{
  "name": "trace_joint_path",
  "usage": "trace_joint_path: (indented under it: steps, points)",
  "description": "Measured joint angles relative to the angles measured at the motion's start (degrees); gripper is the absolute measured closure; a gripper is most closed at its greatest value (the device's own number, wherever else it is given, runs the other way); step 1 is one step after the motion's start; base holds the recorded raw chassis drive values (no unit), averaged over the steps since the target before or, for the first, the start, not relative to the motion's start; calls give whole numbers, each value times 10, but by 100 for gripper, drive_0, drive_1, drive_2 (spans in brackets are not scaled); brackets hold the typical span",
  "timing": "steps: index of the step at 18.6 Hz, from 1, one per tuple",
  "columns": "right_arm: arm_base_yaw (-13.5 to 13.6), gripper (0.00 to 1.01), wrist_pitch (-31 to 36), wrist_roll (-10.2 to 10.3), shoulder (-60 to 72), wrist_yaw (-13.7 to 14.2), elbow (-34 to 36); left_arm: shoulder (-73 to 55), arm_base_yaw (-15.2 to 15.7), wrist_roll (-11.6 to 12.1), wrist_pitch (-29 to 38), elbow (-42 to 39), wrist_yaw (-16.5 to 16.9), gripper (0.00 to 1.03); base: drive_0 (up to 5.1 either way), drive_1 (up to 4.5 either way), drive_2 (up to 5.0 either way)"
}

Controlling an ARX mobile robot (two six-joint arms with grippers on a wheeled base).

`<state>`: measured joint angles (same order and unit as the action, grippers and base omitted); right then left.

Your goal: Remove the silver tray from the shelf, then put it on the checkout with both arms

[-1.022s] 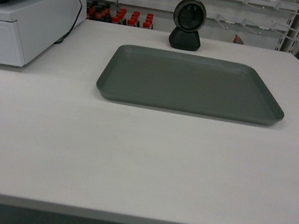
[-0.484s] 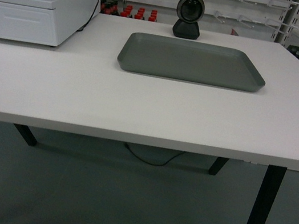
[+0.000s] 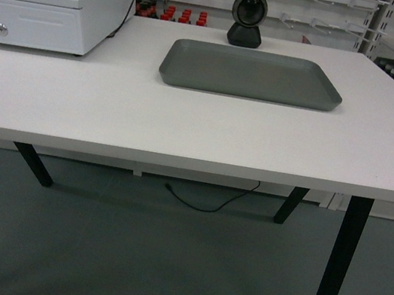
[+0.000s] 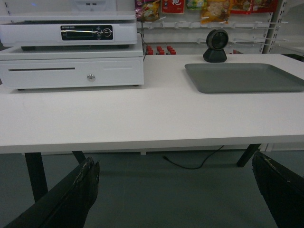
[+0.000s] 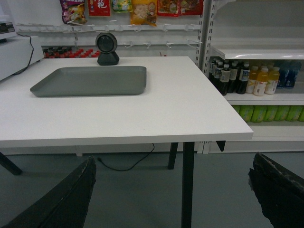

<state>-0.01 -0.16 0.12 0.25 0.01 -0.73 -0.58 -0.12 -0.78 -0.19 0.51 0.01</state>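
With the tray lying flat on the white table, just before the scanner, both claws, left and right, hang spread and empty below; retreat straight, without nudging it.

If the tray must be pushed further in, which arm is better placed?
Right, slightly. The tray lies a little right of centre on the checkout. The left gripper and right gripper are open, short of it.
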Motion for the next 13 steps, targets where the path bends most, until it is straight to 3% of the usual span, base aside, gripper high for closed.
trace_joint_path:
  steps: [13]
  points:
    - [0, 3, 0, 0, 0, 0, 0, 0, 0, 2, 0, 0, 0, 5, 0, 0, 0]
